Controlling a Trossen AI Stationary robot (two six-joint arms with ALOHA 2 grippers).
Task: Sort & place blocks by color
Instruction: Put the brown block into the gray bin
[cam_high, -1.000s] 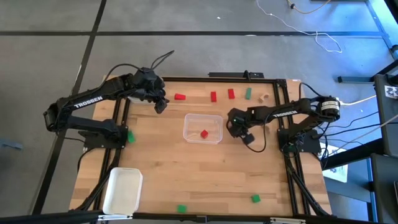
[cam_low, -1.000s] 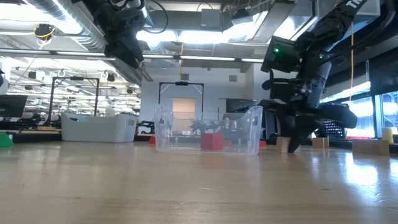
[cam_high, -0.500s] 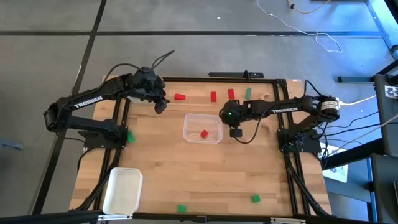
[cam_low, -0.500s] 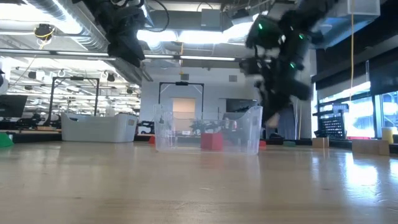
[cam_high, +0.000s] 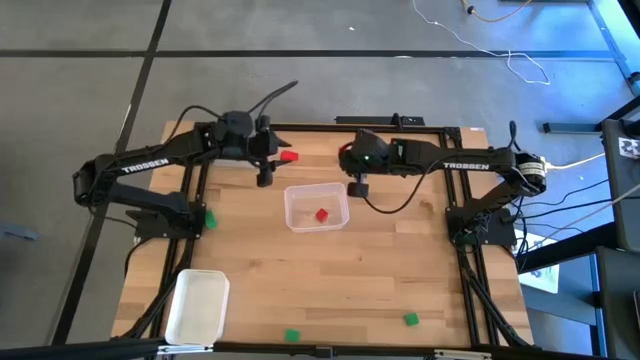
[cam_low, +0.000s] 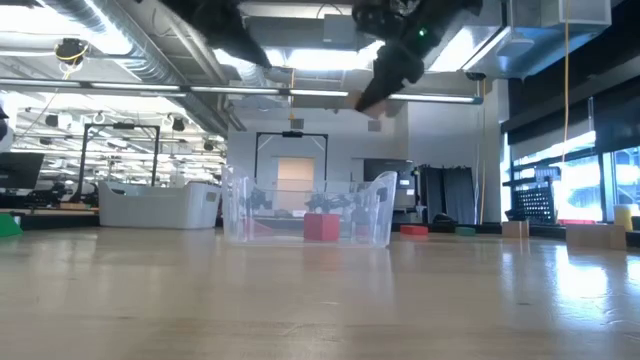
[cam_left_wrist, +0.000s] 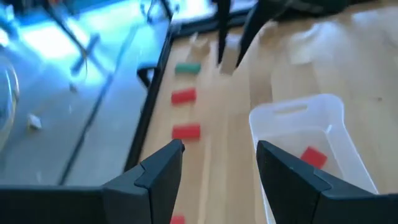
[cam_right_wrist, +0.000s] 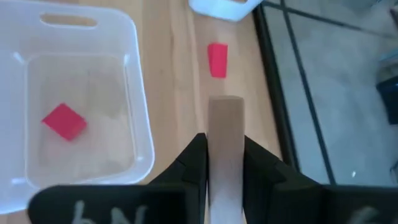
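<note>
Right end effector (cam_right_wrist: 225, 163) is pinching a plain tan block (cam_right_wrist: 225, 134) lengthwise, hovering above the surface (cam_high: 330, 280) near its far edge, just beside the clear tray's (cam_high: 296, 222) far-right corner. That tray holds one red block (cam_high: 321, 214), so I judge the tan one belongs elsewhere: the white tray (cam_high: 195, 305) sits at the near-left corner, well apart and on the left arm's side. Left end effector (cam_left_wrist: 219, 163) is spread and empty, hovering by the far edge just left of the clear tray, with a loose red block (cam_high: 289, 156) just beside it.
</note>
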